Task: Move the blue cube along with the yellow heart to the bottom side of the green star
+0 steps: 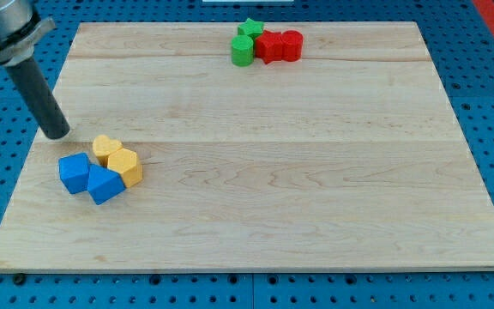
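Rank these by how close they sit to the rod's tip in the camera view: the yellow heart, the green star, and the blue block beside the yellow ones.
1. Blue block: just below my tip, at the view's left.
2. Yellow heart: a little farther, right of and below the tip.
3. Green star: far off at the view's top, beside the red blocks.

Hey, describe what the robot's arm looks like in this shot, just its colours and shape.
Only the arm's lower end shows, at the view's top left. A wider grey, metallic-looking collar carries a straight, round, dark rod, nearly black and plain, with no markings or cables visible. My tip is a blunt end of the same dark colour.
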Tool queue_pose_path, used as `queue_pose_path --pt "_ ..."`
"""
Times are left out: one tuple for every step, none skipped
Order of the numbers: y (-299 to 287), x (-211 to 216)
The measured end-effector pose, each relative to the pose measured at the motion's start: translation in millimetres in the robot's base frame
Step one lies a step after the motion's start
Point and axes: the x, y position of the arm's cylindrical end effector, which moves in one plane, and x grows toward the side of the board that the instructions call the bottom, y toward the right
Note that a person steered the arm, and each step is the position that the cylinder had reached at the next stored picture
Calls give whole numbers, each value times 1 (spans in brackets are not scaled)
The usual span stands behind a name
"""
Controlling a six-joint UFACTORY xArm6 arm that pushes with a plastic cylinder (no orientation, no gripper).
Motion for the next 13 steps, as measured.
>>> queue_pose_path --pt "0 32" --pt "0 67" --pt "1 87" --pt "55 63" --pt "94 28" --pt "115 -5" --pt "117 -29" --pt "117 -47" --pt "117 -70" --pt "117 -103" --pt "117 -121" --pt "113 -128" --pt "112 -145"
